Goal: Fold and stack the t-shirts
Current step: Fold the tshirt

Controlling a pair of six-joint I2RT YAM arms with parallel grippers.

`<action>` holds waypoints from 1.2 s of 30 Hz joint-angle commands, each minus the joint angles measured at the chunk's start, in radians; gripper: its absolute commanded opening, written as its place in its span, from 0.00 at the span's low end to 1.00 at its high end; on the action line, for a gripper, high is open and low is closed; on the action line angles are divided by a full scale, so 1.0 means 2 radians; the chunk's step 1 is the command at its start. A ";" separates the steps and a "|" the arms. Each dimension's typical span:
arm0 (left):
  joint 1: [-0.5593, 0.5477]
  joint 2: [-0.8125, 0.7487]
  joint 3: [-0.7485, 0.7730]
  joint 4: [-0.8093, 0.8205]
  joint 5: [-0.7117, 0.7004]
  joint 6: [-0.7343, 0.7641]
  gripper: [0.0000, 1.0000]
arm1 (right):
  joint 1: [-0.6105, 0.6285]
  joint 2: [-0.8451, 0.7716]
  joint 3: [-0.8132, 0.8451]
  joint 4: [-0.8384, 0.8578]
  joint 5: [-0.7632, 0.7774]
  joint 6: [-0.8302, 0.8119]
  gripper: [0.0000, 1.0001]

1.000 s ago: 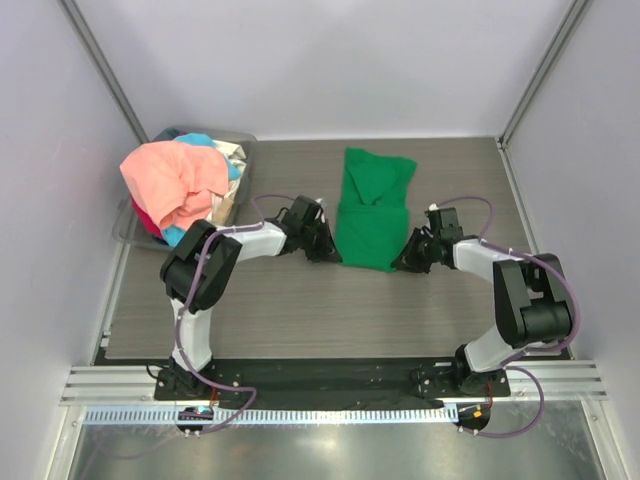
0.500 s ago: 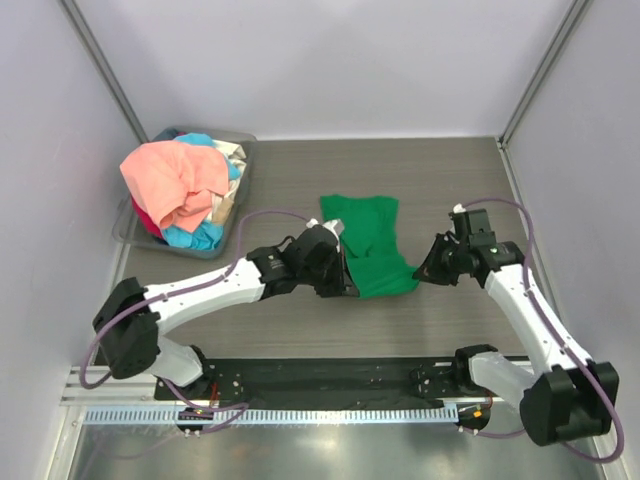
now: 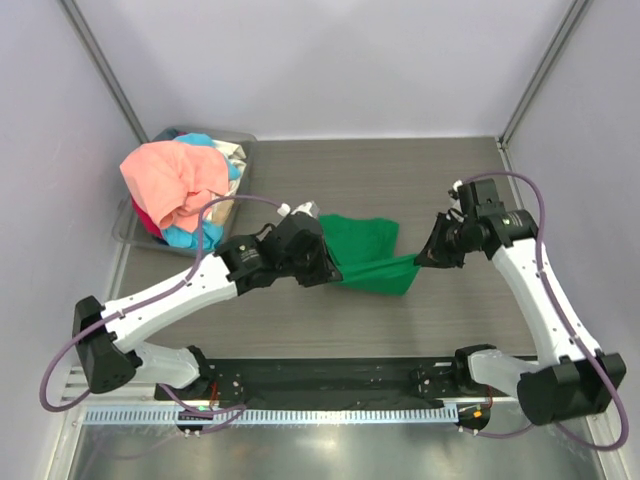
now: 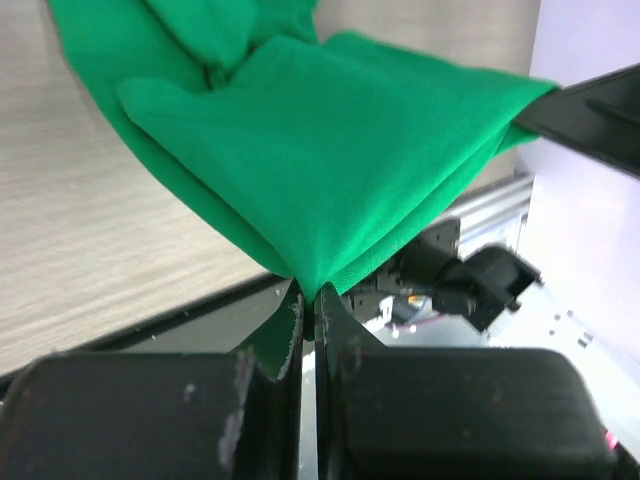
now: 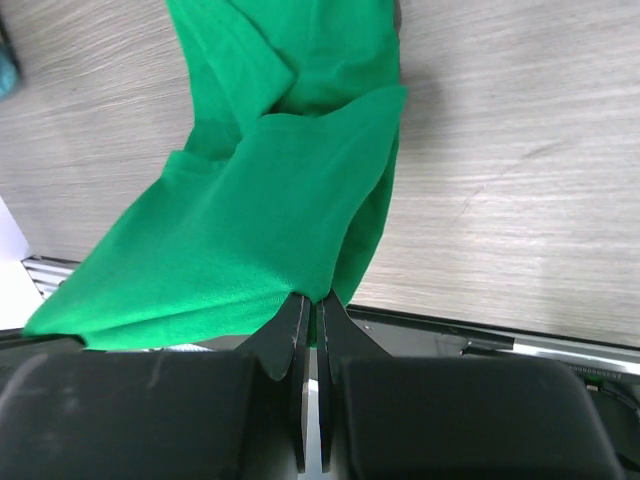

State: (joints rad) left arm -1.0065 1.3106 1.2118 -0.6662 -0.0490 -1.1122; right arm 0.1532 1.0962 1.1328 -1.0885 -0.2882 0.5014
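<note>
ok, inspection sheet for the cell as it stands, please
Surface: wood-grain table; grey bin at its far-left corner.
Job's things: green t-shirt stretched between both grippers; heaped shirts (salmon-pink, blue, cream, red) in the bin.
Clutter: nothing seen.
Grippers: left gripper shut on one corner of the green t-shirt; right gripper shut on another.
Cables: purple cables loop along both arms.
Surroundings: white walls; metal rail at the near edge.

Both arms stretch forward, wrists turned inward. The left gripper (image 3: pixel 326 268) and right gripper (image 3: pixel 424 258) face each other, each one's 2 fingers clamped on the green t-shirt (image 3: pixel 365 248).
</note>
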 commanded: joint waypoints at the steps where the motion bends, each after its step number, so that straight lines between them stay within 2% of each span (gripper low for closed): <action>1: 0.037 0.005 0.018 -0.072 -0.018 0.027 0.00 | -0.004 0.051 0.043 0.007 0.044 -0.031 0.01; 6: 0.099 0.033 0.031 -0.053 0.037 0.051 0.00 | -0.004 0.117 0.071 0.037 0.027 -0.037 0.01; 15: 0.183 0.138 0.117 -0.050 0.102 0.105 0.00 | -0.005 0.239 0.172 0.051 0.034 -0.038 0.01; 26: 0.249 0.308 0.245 -0.049 0.156 0.142 0.00 | -0.005 0.400 0.274 0.074 0.037 -0.033 0.01; 36: 0.279 0.471 0.418 -0.094 0.160 0.167 0.00 | -0.005 0.523 0.385 0.078 0.041 -0.027 0.01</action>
State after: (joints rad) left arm -0.4728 2.2131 1.9526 -0.7921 0.2592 -0.8207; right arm 0.1558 2.1105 1.8191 -0.9424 -0.2562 0.4511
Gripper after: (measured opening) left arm 0.016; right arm 0.074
